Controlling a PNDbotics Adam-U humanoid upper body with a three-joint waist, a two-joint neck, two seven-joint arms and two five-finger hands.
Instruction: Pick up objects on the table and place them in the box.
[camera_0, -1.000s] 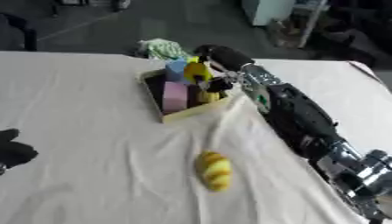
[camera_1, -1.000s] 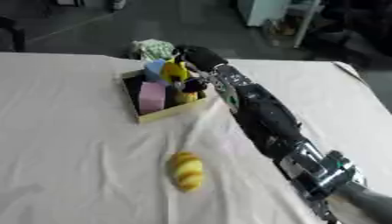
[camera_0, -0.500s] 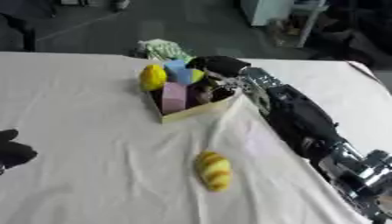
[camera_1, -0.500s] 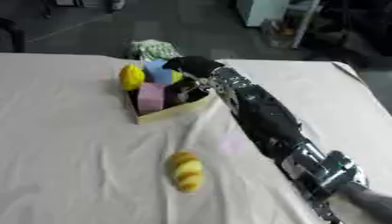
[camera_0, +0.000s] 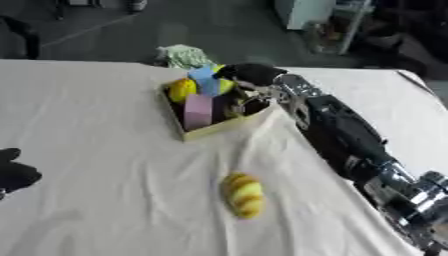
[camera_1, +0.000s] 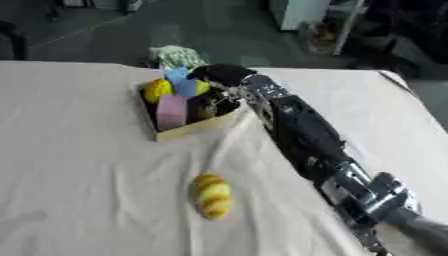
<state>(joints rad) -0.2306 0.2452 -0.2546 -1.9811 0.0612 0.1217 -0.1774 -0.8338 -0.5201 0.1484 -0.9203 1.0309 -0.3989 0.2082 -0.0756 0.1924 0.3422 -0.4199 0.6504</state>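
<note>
Right hand (camera_0: 248, 73) over the box (camera_0: 210, 129), fingers too blurred to tell, left hand (camera_0: 15, 171) cut off at picture edge, grip unclear, yellow striped object (camera_0: 242, 194) alone

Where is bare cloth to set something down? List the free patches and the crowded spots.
Free: the wide cloth between the left robot hand and the yellow striped object, and the near-left stretch. Crowded: the box, full of items, with the right robot hand over its far corner.
</note>
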